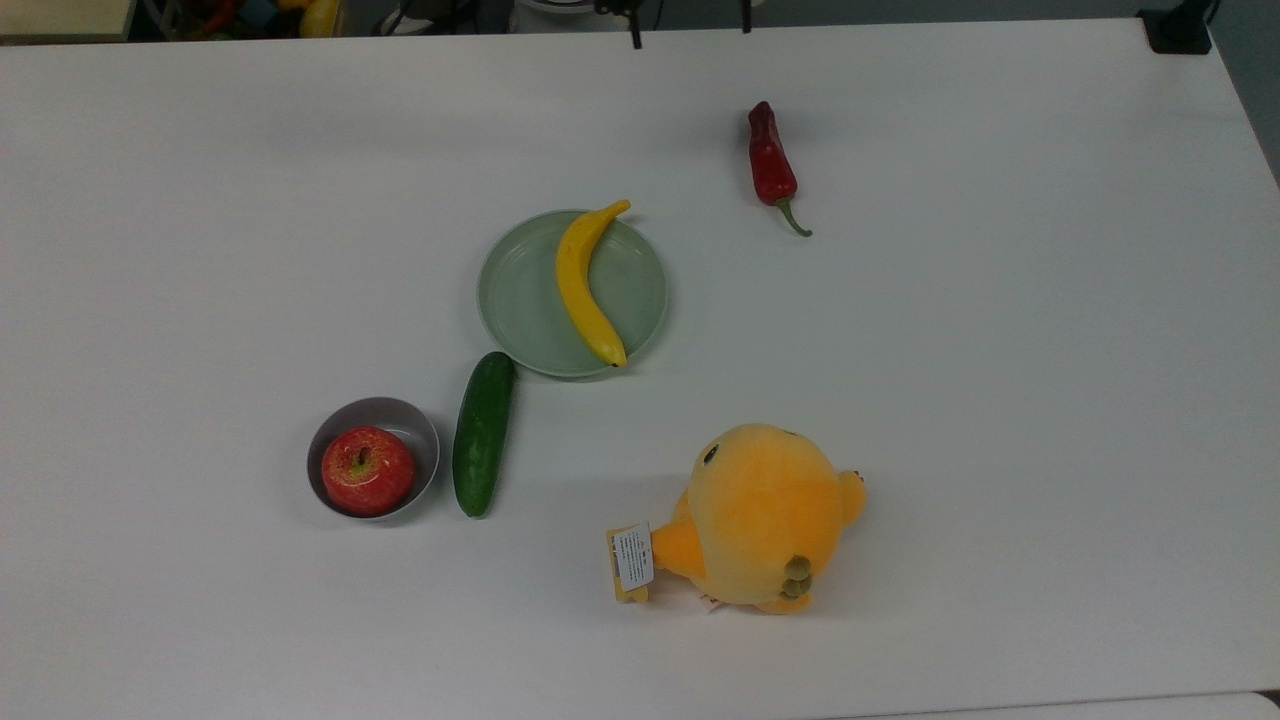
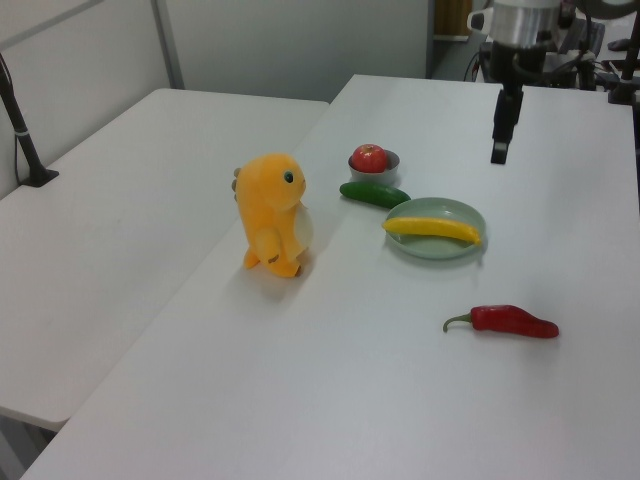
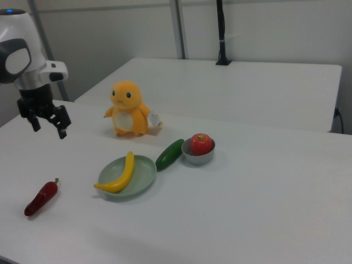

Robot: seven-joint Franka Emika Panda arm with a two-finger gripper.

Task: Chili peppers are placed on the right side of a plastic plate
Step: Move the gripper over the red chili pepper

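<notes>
The dark-red chili pepper (image 1: 772,160) (image 2: 510,321) (image 3: 41,198) lies flat on the white table, green stem pointing to the top view's lower right. It rests apart from the pale green plastic plate (image 1: 520,300) (image 2: 432,211) (image 3: 137,184), up and to the top view's right of it. A yellow banana (image 1: 580,285) lies across the plate. My gripper (image 1: 690,22) (image 2: 498,150) (image 3: 49,127) hangs open and empty in the air near the table's far edge in the top view, up and to the top view's left of the pepper.
A green cucumber (image 1: 483,432) lies beside a grey bowl (image 1: 405,412) holding a red apple (image 1: 367,470), at the top view's lower left of the plate. An orange plush toy (image 1: 765,515) stands near the front. A black post (image 3: 221,33) stands on the adjoining table.
</notes>
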